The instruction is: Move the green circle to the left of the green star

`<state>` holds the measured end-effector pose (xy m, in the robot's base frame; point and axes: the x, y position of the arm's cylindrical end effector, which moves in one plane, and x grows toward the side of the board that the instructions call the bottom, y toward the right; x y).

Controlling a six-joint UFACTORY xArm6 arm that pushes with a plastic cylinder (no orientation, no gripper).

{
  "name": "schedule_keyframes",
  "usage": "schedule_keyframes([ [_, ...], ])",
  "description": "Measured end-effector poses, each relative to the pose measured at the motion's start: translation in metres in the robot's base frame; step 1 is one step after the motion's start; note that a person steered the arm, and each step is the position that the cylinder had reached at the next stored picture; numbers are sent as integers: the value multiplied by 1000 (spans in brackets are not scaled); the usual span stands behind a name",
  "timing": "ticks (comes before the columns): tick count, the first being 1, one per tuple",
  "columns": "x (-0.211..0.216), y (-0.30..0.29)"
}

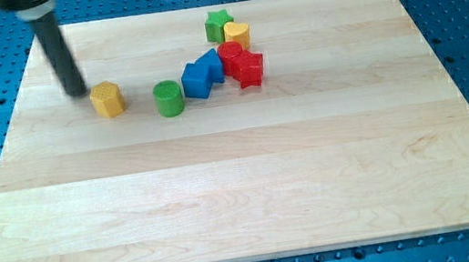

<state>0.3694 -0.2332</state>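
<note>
Green circle (169, 98) sitting on the wooden surface (252, 193) in the upper middle of the view, standing upright, just beside the blue block (202, 75) on the view's right, with whether touching or narrowly apart not possible to tell. Lying well below and to the view's left of the green star (218, 25), which is resting near the top edge against the yellow block (237, 33) shaped like a heart. Red blocks (241, 63) clustering between that pair and the blue one. Further out to the view's left, the orange block (107, 100), six-sided by the look of it, sitting apart from the circle. Beyond that again, my tip (77, 92) resting on the wood just beside the orange block, toward the view's upper left; no hand here, only a bare rod, so nothing clenched or released, and nothing being pushed at present. Key relation: circle lying to the view's right of the tip, with the orange block directly between. Probably needing to swing round below the circle, then pushing up toward the view's top into the bare space left of the star, steering clear of the blue block.
</note>
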Motion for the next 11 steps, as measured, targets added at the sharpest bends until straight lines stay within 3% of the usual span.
schedule_keyframes([
  [1,68,-1],
  [3,98,141],
  [5,37,141],
  [6,63,162],
  [7,46,171],
  [8,14,142],
  [11,-94,131],
])
